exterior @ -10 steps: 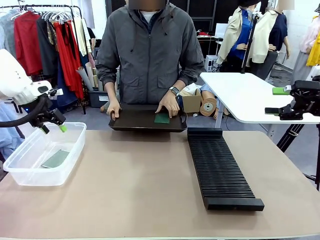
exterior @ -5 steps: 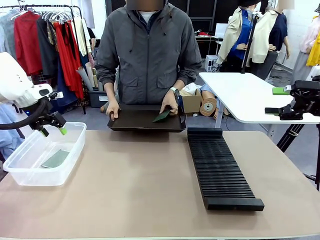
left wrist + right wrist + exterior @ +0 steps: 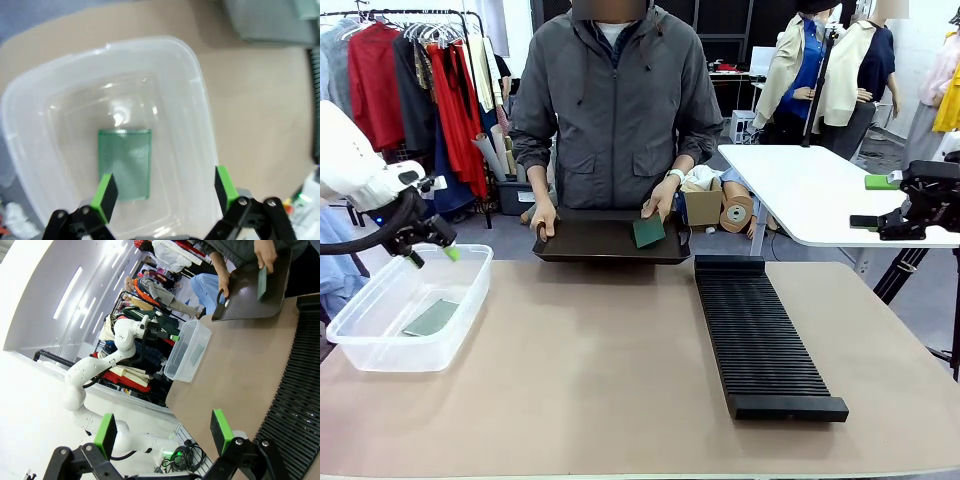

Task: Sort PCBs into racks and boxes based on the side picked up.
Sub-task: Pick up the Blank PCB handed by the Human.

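Observation:
One pale green PCB (image 3: 431, 318) lies flat on the floor of the clear box (image 3: 360, 345) at the table's left. My left gripper (image 3: 431, 252) hangs open and empty above the box's far rim. From the left wrist view the same PCB (image 3: 125, 162) lies below the spread gripper (image 3: 165, 189). At the far edge a person's hand holds a darker PCB (image 3: 648, 232) upright over a shallow black tray (image 3: 590, 243). The long ribbed black rack (image 3: 760, 335) lies at centre right with no boards in it. My right gripper (image 3: 873, 202) hovers open at the far right, off the table, also open in its own view (image 3: 163, 433).
A white side table (image 3: 810, 195) stands behind the right gripper. A clothes rail (image 3: 410, 80) stands at back left. The brown table top (image 3: 590, 370) stretches bare between box and rack. In the right wrist view the rack (image 3: 295, 405), the box (image 3: 189, 351) and the tray (image 3: 245, 295) show.
The person has lifted the dark PCB off the tray and tipped it upright. The tray has shifted slightly left. My left gripper has barely moved above the box.

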`<state>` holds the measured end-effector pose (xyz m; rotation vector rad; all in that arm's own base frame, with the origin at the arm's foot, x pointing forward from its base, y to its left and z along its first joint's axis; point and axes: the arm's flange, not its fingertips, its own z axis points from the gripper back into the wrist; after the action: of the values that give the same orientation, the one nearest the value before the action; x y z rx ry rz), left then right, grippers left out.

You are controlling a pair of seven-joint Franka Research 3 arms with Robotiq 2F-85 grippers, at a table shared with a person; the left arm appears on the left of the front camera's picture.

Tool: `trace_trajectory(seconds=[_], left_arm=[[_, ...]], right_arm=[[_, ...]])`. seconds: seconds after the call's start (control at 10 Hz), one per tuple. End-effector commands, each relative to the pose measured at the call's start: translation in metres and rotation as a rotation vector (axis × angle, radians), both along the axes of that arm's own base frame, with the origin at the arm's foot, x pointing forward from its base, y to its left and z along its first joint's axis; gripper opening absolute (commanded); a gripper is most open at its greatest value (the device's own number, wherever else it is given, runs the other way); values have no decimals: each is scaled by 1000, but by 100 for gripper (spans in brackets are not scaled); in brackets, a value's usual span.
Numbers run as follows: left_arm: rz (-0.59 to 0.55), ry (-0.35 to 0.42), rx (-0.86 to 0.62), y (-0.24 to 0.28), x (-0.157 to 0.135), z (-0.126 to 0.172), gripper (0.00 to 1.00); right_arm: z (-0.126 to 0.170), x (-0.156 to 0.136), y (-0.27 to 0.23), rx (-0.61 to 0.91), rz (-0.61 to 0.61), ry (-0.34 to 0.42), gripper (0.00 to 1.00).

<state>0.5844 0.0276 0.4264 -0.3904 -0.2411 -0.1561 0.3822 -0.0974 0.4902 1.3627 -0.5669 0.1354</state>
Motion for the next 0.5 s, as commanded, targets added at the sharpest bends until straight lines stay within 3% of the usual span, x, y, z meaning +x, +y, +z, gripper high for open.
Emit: trace_trajectory(seconds=[0.0, 0.4], left_arm=[[62, -3, -239, 13, 7, 14, 100], [100, 146, -659, 36, 8, 27, 100]], right_arm=[[2, 0, 0, 8, 1, -5, 100], [2, 0, 0, 8, 1, -5, 100]])
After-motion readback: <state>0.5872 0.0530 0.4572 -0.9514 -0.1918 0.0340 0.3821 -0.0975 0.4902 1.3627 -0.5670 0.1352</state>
